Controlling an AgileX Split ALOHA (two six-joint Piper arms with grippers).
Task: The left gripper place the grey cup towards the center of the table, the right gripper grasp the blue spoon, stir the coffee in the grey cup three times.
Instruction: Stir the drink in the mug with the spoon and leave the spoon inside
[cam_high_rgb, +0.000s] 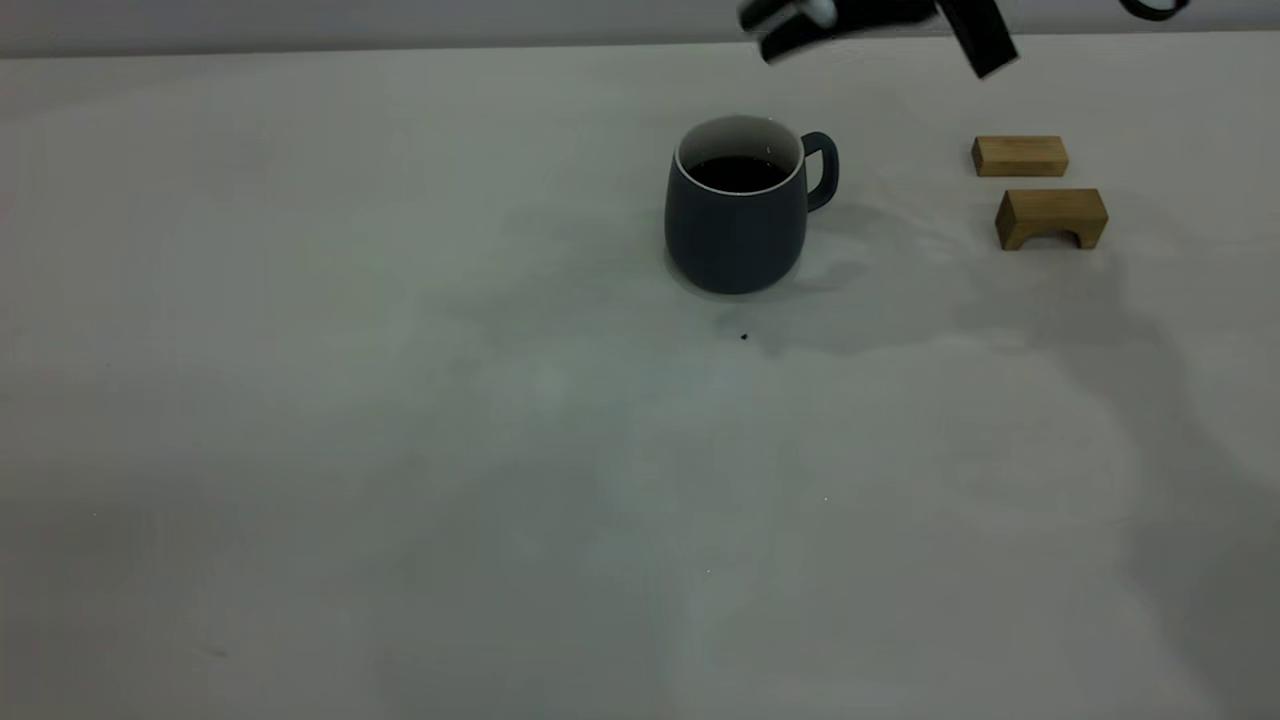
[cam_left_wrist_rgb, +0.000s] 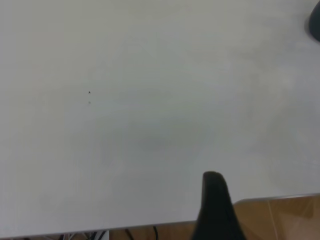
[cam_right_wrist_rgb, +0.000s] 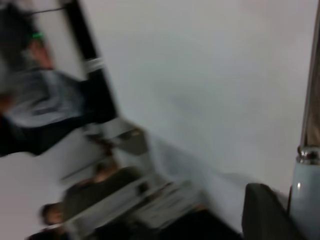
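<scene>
The grey cup (cam_high_rgb: 738, 215) stands upright near the middle of the table (cam_high_rgb: 400, 450), handle to the right, with dark coffee (cam_high_rgb: 738, 173) inside. My right gripper (cam_high_rgb: 790, 30) hovers above and behind the cup, blurred at the picture's top edge. In the right wrist view it (cam_right_wrist_rgb: 290, 210) is shut on the blue spoon (cam_right_wrist_rgb: 306, 190), whose metal neck runs out past the pale handle. My left gripper (cam_left_wrist_rgb: 216, 205) shows only as a black tip over the table's edge, far from the cup (cam_left_wrist_rgb: 315, 25); it does not appear in the exterior view.
Two tan wooden blocks lie right of the cup: a flat one (cam_high_rgb: 1019, 156) and an arched one (cam_high_rgb: 1051, 218). A tiny dark speck (cam_high_rgb: 743, 337) lies in front of the cup. Bare table surface stretches to the left and front.
</scene>
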